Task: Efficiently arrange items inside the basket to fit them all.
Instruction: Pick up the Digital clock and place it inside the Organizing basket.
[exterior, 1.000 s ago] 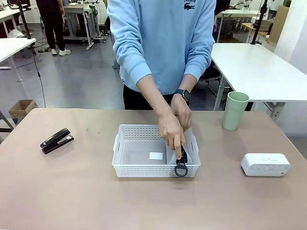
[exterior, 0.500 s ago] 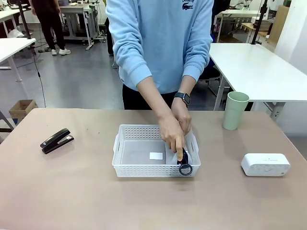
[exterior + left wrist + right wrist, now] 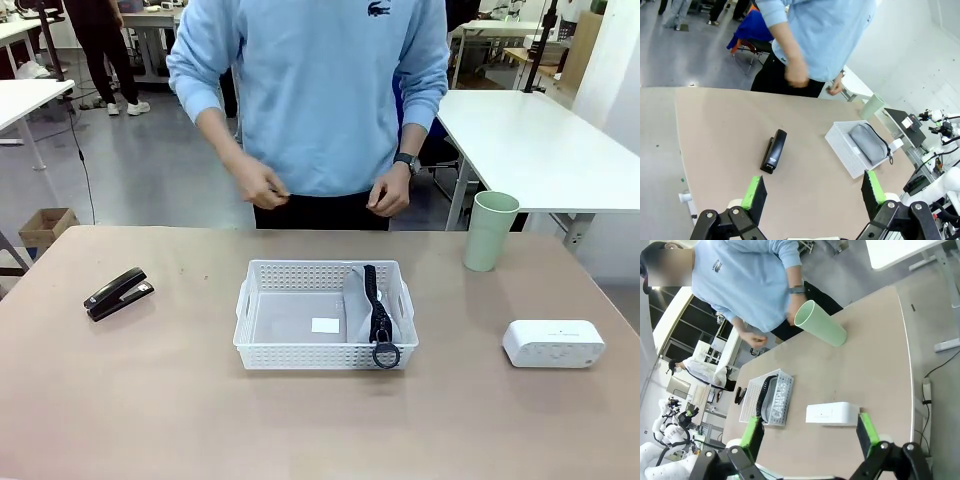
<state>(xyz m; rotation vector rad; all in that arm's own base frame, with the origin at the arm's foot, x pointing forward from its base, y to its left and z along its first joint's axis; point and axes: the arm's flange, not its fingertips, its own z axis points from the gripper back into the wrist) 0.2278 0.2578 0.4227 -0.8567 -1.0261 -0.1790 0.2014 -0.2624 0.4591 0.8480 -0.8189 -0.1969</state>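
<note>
The grey pouch [image 3: 375, 305] stands on its edge in the right part of the white basket [image 3: 290, 355], with its ring [image 3: 386, 356] over the near rim. The stapler [image 3: 118, 293], green cup [image 3: 490, 231] and white box [image 3: 553, 343] are outside on the surface [image 3: 300, 420]. The robot's left hand [image 3: 813, 189] and right hand [image 3: 808, 429] are both spread, holding nothing.

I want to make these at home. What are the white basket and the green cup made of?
The white basket looks like stiff matte plastic: neat rows of moulded holes fill its walls. The green cup is smooth, evenly pale, softly shiny; probably plastic too, but less sure.
</note>
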